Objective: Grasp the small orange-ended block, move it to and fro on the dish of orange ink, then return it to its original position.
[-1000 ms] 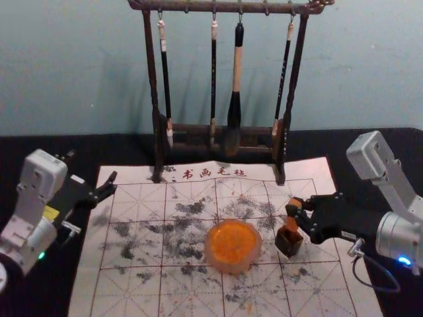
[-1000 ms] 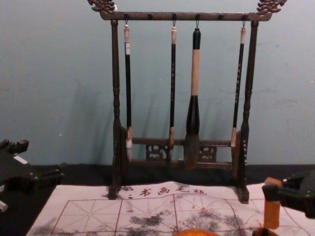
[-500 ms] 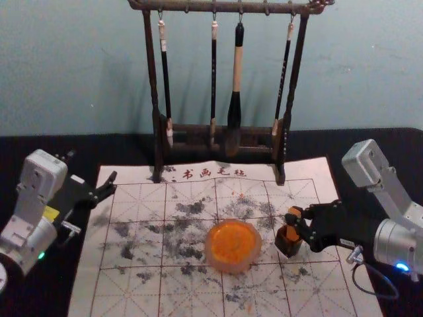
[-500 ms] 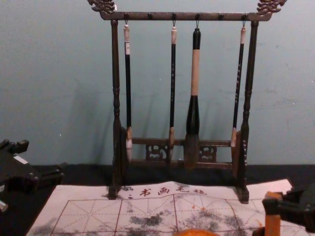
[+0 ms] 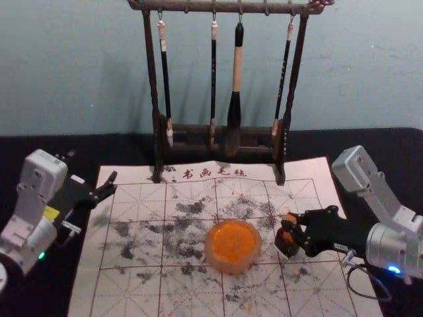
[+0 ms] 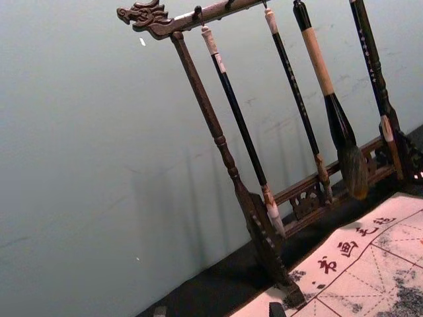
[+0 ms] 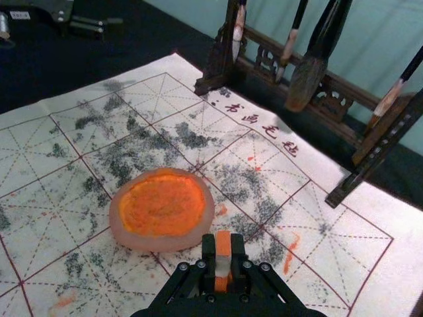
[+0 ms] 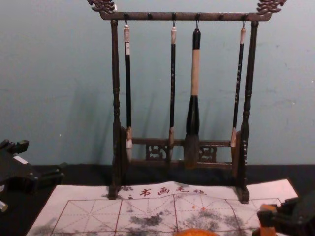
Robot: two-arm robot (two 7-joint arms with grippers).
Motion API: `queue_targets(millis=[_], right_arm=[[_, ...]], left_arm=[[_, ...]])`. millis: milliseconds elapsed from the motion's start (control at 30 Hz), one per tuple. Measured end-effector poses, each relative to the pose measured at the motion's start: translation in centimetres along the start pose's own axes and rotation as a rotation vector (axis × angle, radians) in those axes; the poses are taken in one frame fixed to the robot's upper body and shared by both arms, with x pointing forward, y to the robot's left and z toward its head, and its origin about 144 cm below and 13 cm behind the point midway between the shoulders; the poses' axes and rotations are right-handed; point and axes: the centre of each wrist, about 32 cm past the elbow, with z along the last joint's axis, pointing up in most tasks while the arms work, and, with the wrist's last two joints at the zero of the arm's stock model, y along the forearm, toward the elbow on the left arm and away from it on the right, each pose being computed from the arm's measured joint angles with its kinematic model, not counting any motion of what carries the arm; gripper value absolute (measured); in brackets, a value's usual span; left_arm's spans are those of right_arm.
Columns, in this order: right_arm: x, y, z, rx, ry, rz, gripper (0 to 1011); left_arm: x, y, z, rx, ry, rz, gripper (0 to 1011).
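In the head view my right gripper [image 5: 293, 228] is shut on the orange-ended block [image 5: 289, 217], which stands low at the small dark holder [image 5: 286, 244], right of the dish of orange ink [image 5: 232, 245]. In the right wrist view the block [image 7: 223, 254] is pinched between the fingertips of my right gripper [image 7: 223, 264], beside the ink dish [image 7: 162, 210]. The chest view has the block [image 8: 267, 227] in the right gripper [image 8: 268, 219] at the lower right. My left gripper [image 5: 107, 187] is parked open at the mat's left edge.
A wooden rack [image 5: 158, 132] with several hanging brushes stands behind the ink-stained paper mat [image 5: 132, 290]. Dark cloth [image 5: 39, 148] covers the table around the mat. The ink dish is close to the left of the holder.
My right gripper has moved down and slightly left with the block, which now sits lower at the holder. The left arm has stayed still.
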Motion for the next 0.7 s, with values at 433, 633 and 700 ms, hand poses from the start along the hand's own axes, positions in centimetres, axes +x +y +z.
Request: queue_targets(millis=[433, 633, 700], right_arm=[[0.09, 0.72, -0.6, -0.025, 0.007, 0.0, 80], [0.06, 0.85, -0.69, -0.027, 0.006, -0.004, 80], [0.07, 0.84, -0.69, -0.027, 0.005, -0.005, 80]], left_arm=[[0.0, 0.0, 0.0, 0.0, 0.0, 0.0, 1001], [0.0, 0.0, 0.0, 0.0, 0.0, 0.0, 1001], [0.0, 0.0, 0.0, 0.0, 0.0, 0.0, 1001]])
